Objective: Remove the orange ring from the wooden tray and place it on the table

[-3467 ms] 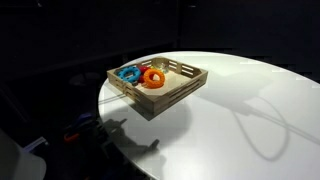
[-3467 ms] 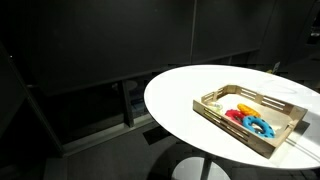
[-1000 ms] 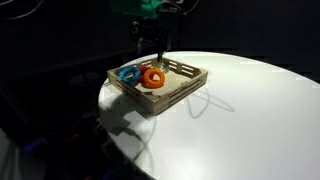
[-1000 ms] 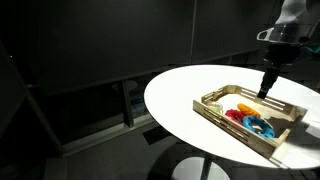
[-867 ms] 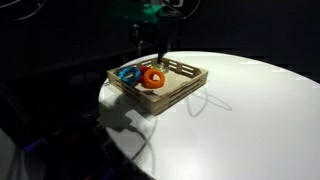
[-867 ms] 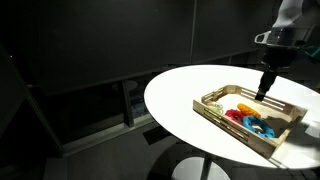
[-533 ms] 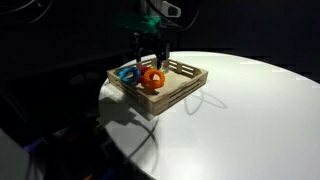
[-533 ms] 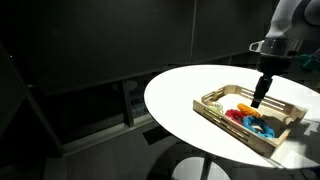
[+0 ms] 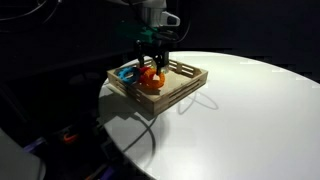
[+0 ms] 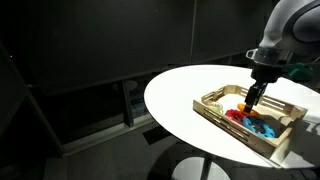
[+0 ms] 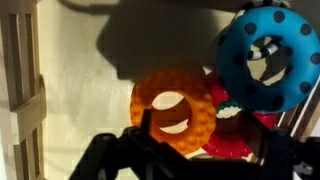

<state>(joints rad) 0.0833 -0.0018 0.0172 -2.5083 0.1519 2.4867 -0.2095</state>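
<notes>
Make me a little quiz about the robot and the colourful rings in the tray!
1. True or false: the orange ring lies on the bare table.
2. Which ring has dark dots? A) orange B) the blue ring C) red
3. Fill in: the open end effector sits right over the ____ ring.
Key: 1 false, it is in the wooden tray; 2 B; 3 orange.
</notes>
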